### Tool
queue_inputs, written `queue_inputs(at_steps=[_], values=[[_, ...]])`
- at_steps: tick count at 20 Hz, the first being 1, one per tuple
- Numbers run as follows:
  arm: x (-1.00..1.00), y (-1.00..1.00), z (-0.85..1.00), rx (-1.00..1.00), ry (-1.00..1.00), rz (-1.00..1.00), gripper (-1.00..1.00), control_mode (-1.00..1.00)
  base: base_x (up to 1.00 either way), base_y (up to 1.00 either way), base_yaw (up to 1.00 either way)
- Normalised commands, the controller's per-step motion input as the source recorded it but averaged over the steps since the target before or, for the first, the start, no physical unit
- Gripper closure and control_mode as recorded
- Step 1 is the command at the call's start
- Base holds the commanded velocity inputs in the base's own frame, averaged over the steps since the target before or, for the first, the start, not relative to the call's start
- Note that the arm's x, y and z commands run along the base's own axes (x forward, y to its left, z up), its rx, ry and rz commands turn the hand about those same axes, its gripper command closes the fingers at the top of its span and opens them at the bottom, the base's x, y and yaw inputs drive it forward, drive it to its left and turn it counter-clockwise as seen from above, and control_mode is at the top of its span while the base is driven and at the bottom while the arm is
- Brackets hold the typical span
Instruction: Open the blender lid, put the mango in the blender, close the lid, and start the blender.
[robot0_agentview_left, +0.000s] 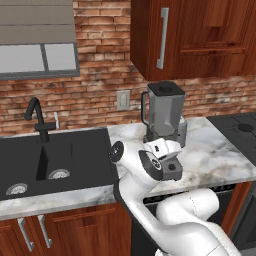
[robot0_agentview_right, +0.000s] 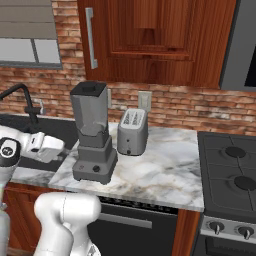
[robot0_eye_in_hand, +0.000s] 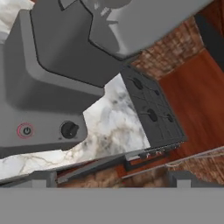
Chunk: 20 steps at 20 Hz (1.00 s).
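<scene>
Blender (robot0_agentview_right: 94, 137): square dark-grey base with a red-ringed button (robot0_eye_in_hand: 26, 131) and black knob (robot0_eye_in_hand: 69, 130), tall tapered translucent grey jar with side handle, capped by the flat near-black blender lid (robot0_agentview_right: 89, 88), standing on the veined white marble counter (robot0_agentview_right: 165, 170). Beside the blender: a brushed-metal two-slot toaster (robot0_agentview_right: 132, 131) just right, a black sink (robot0_agentview_left: 50, 160) with black faucet (robot0_agentview_left: 39, 117) left, a dark gas cooktop (robot0_agentview_right: 232, 172) farther right. Gripper (robot0_agentview_right: 55, 150): fingers spread wide, holding nothing, low at the blender's left side near its base.

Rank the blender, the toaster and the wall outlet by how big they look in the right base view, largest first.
1. The blender, tallest and nearest.
2. The toaster, clearly shorter, standing just right of the blender.
3. The wall outlet, smallest; it sits farthest back on the brick wall, so distance shrinks it somewhat.
</scene>
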Motion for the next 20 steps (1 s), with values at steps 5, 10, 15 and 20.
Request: queue_inputs(at_steps=[5, 10, 15, 20], values=[[0.28, 0.0, -0.4, -0.01, 0.0, -0.1, -1.0, -1.0, 0.0, 0.0, 0.0], [0.29, -0.01, -0.26, 0.0, 0.02, -0.09, -1.0, -1.0, 0.0, 0.0, 0.0], [0.33, -0.01, -0.22, 0.0, 0.04, -0.05, -1.0, -1.0, 0.0, 0.0, 0.0], [0.37, -0.07, -0.28, 0.0, 0.01, 0.0, -1.0, -1.0, 0.0, 0.0, 0.0]])
